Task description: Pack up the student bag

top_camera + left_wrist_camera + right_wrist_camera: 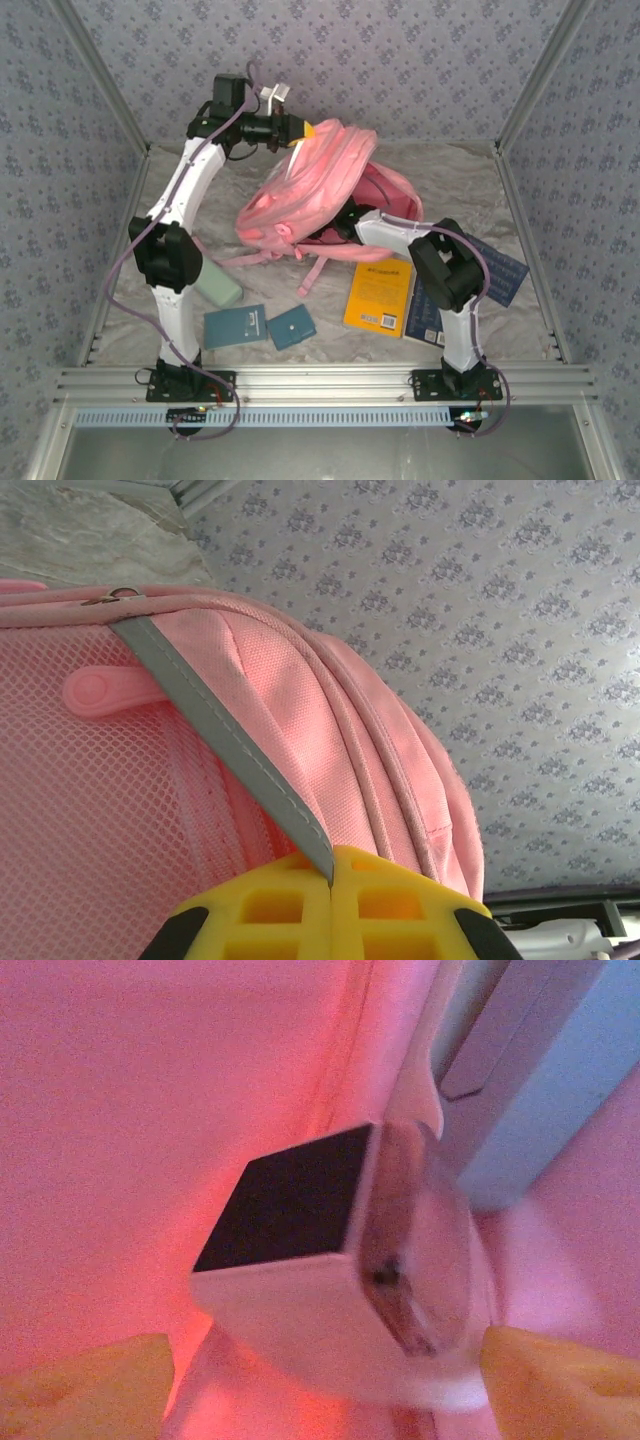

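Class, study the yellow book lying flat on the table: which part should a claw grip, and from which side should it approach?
Probably the left long edge of the yellow book, coming from the left: it lies flat, so only an edge can be pinched, and the blue book crowds its right side.

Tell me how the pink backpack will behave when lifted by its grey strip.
Likely floppy: the student bag sags and folds where it hangs from the left claw, shut on its grey strip. Probably light for its size: thin fabric and mesh. The narrow strip might slip from the claw.
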